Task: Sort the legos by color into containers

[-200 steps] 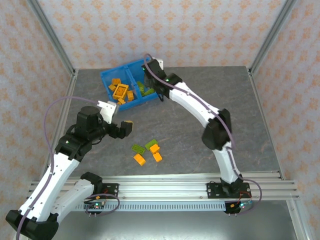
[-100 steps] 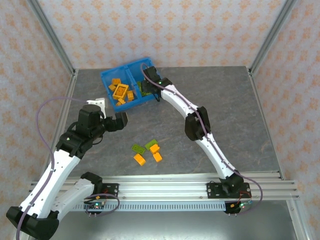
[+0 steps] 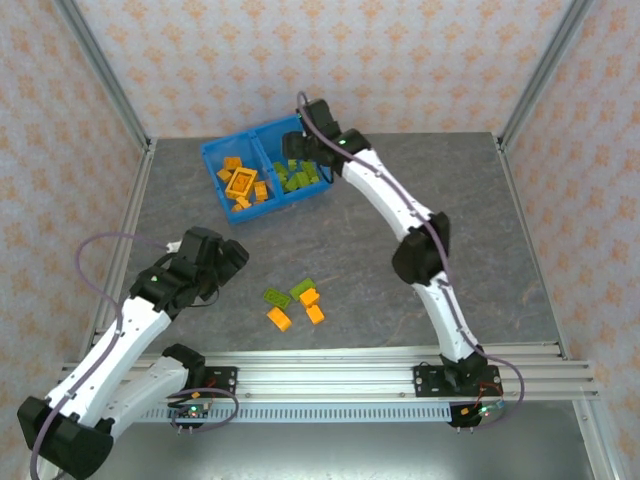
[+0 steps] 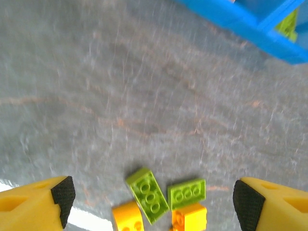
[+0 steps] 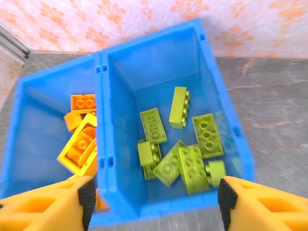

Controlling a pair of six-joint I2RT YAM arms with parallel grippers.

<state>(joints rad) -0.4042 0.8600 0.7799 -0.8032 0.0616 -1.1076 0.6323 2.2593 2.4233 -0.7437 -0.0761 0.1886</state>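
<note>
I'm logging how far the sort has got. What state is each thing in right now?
Left claw: open, empty, above bare table near the loose bricks.
Right claw: open, empty, over the bin.
Bin: upright, bricks in both compartments.
Orange pile: sorted, in the left compartment.
Green pile: sorted, in the right compartment.
Loose bricks: unsorted, two green and three orange on the table.
</note>
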